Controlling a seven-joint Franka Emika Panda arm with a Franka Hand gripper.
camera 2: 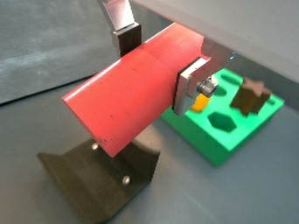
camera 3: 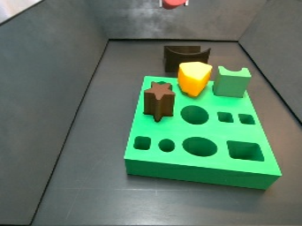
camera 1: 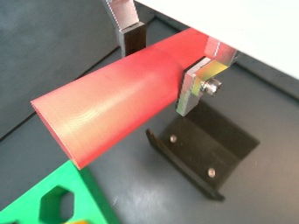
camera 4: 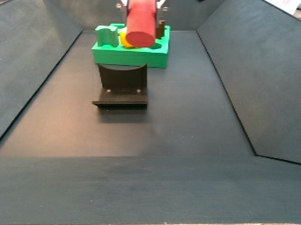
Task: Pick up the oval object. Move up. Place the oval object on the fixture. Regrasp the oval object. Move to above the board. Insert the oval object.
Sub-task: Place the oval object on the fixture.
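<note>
you've got the oval object clamped between the gripper fingers, silver plates pressed on both sides of the rod, so the jaws are closed on it, and it's up in the air. in a side view the oval object hangs high above the floor, over the fixture and in front of the board. in both wrist views the fixture sits below the rod, well apart, not touching. so pick up looks done and you're in or near the end of the move-up step. left: set it on the fixture, regrasp, go above the board, insert. in a side view the board shows the oval hole empty; the star peg stands in the board, and the yellow wedge and light green block sit by its far edge.
</note>
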